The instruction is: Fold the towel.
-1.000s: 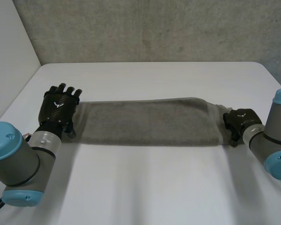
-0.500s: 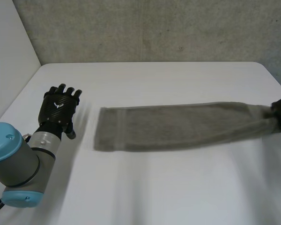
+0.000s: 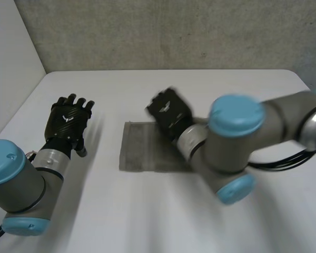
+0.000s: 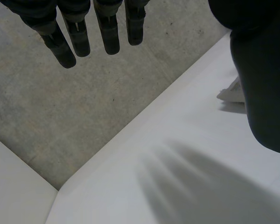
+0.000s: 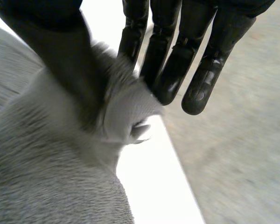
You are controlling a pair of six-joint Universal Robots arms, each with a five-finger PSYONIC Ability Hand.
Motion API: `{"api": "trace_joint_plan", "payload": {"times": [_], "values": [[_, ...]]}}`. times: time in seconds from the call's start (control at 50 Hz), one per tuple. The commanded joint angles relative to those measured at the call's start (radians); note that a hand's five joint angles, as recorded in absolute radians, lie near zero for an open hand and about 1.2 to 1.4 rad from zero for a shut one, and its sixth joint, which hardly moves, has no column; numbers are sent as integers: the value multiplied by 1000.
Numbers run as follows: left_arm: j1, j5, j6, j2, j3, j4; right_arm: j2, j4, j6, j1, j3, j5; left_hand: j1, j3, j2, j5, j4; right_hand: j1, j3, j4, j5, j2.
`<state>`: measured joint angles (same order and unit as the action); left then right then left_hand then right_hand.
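Towel sits at the desk's middle, half its earlier length showing. In the last second I've swung my right hand leftward, pinching the towel's right end between thumb and fingers. Left hand hovers released, left of the cloth. I judge the fold nearly closed.

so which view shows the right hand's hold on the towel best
The right wrist view: the right hand pinches a towel fold between thumb and fingers. The head view gives that hand's back over the towel, pinch hidden. The left wrist view looks past the left hand at table and wall.
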<state>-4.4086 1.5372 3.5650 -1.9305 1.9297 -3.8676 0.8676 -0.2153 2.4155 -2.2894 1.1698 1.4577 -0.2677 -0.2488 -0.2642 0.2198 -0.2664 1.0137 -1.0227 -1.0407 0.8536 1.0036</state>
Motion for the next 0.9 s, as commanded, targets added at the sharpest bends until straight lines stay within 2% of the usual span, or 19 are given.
{"api": "trace_joint_plan", "payload": {"times": [0.02, 0.12, 0.16, 0.32, 0.5, 0.54, 0.6, 0.62, 0.66, 0.68, 0.72, 0.9], "values": [[0, 0, 0, -1, 2, -9, -55, -4, 14, -48, 8, 21, 89, 71, 86, -216, 88, -839, 848, 866, -854, -829], [4, -2, 0, 1, 5, -9, -1, 7, 25, -27, 39, 58, 89, 71, 86, -216, 88, -839, 848, 866, -854, -829], [11, -3, 0, 2, 5, -9, 80, 8, 62, 26, 108, 90, 89, 71, 86, -216, 88, -839, 848, 866, -854, -829], [67, -6, 0, 27, -1, -9, 205, 8, 158, 194, 319, 101, 66, 47, 62, -193, 65, -839, 848, 866, -854, -829], [129, -5, 3, 30, -12, -12, 212, -3, 165, 295, 475, 86, 66, 47, 62, -193, 65, -829, 838, 856, -843, -819], [130, -5, 5, 27, -12, -16, 205, -3, 165, 304, 485, 84, 66, 47, 62, -193, 65, -741, 750, 768, -755, -731], [130, -3, 5, 24, -6, -32, 159, -7, 168, 344, 490, 72, 69, 50, 65, -195, 68, -196, 205, 223, -211, -186], [130, -3, 5, 24, -3, -36, 159, -7, 168, 344, 490, 72, 69, 50, 65, -196, 68, -195, 204, 222, -209, -185], [129, -3, 5, 25, -2, -38, 131, -9, 174, 360, 478, 56, 69, 50, 65, -196, 68, 133, -124, -106, 118, 143], [129, -3, 5, 27, 0, -38, 131, -9, 174, 360, 478, 56, 69, 50, 65, -196, 68, 134, -125, -107, 120, 144], [129, -2, 5, 30, 3, -38, 134, -9, 174, 358, 467, 58, 69, 50, 65, -196, 68, 382, -373, -355, 367, 392], [129, 0, 5, 41, 5, -39, 223, 8, 172, 361, 392, 58, 78, 59, 74, -204, 76, 383, -374, -356, 368, 393]]}}
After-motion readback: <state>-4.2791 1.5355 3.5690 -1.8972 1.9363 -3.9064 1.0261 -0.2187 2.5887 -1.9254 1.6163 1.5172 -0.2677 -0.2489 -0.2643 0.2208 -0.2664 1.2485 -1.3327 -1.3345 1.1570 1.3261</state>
